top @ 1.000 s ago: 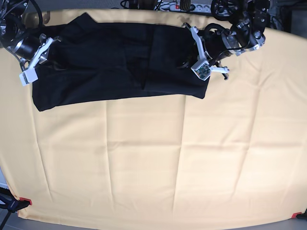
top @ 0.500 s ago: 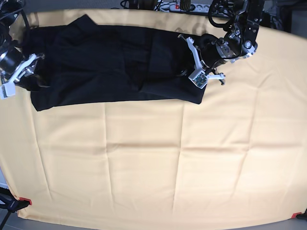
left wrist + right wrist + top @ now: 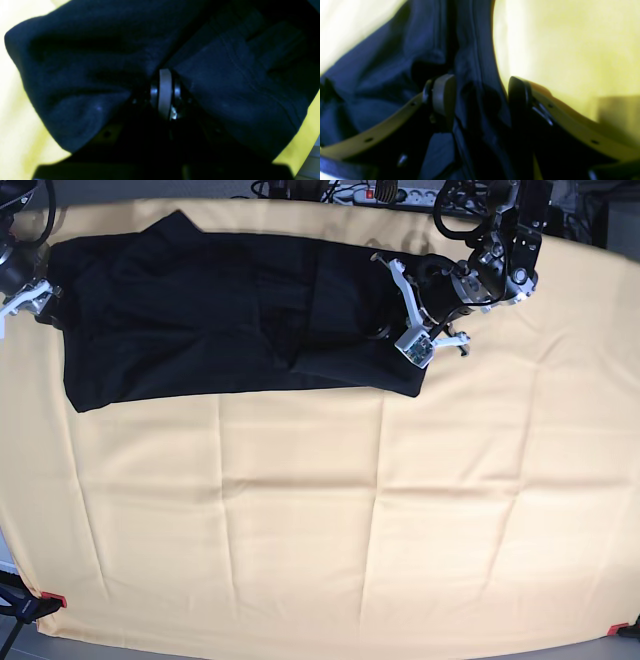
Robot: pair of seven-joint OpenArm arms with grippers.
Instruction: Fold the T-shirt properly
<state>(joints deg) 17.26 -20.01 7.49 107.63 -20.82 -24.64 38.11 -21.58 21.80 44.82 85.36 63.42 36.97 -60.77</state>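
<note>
From my remote seat this reads as a robotics lab bench: a table under a pale yellow tablecloth (image 3: 300,520) pinned by red clamps (image 3: 52,599), with a power strip (image 3: 385,194) and tangled cables behind my left claw

No text, label, brand, number or sign can be read in any of the views. The black T-shirt (image 3: 230,310) shows no legible mark, the yellow tablecloth (image 3: 320,520) is plain, and the small green board (image 3: 417,350) on the arm beside the left claw is too small to make out any printing.
</note>
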